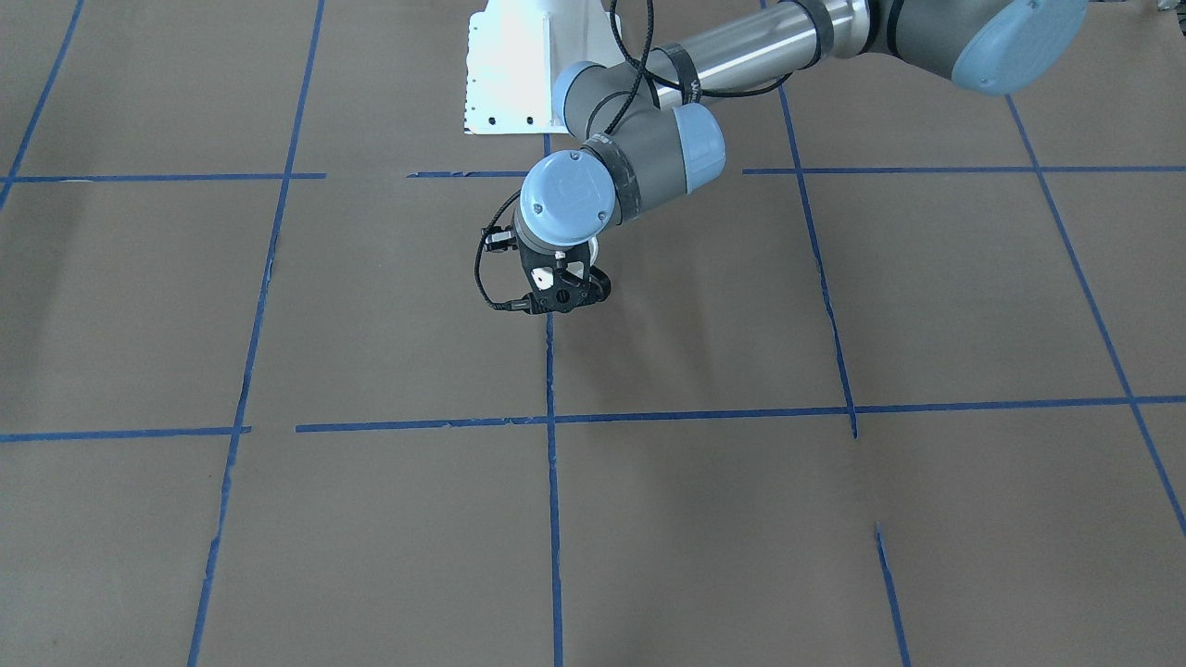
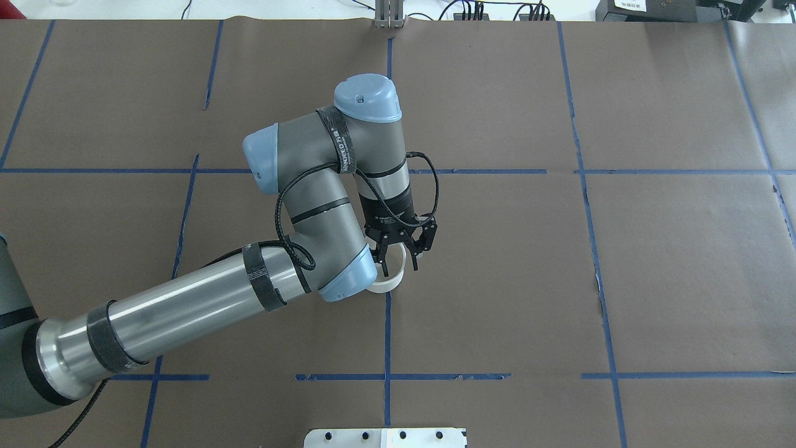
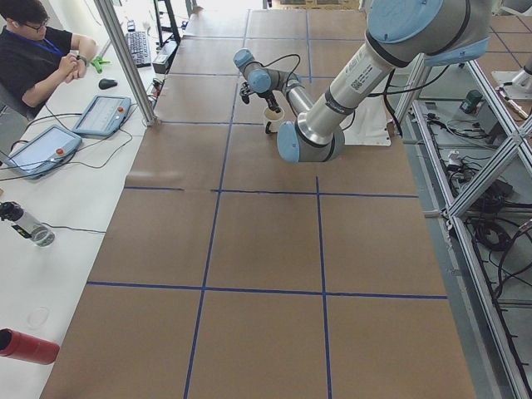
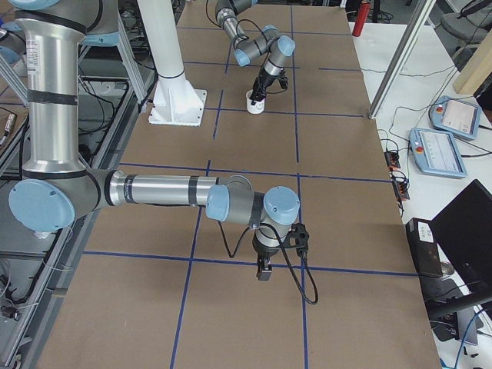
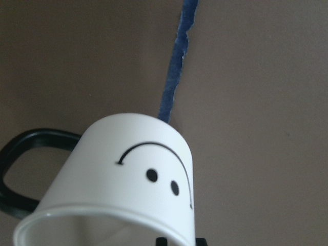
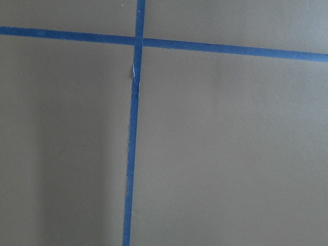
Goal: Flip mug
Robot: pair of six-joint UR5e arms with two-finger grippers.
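The mug (image 5: 133,169) is white with a black smiley face and a thin black loop handle on its left. It stands open side up near a blue tape line in the middle of the table (image 2: 387,285), and also shows in the exterior right view (image 4: 254,104). My left gripper (image 2: 400,269) comes down on it at a slant. One fingertip (image 5: 161,241) is inside the rim and the other is outside, and it is opening around the mug's wall. My right gripper (image 4: 263,270) hangs low over the table far from the mug, and I cannot tell its state.
The white robot base plate (image 2: 385,437) sits at the table's near edge, behind the mug. Blue tape lines (image 1: 552,519) divide the brown table cover. An operator (image 3: 37,50), tablets (image 3: 104,112) and a red bottle (image 3: 25,345) are on the side bench.
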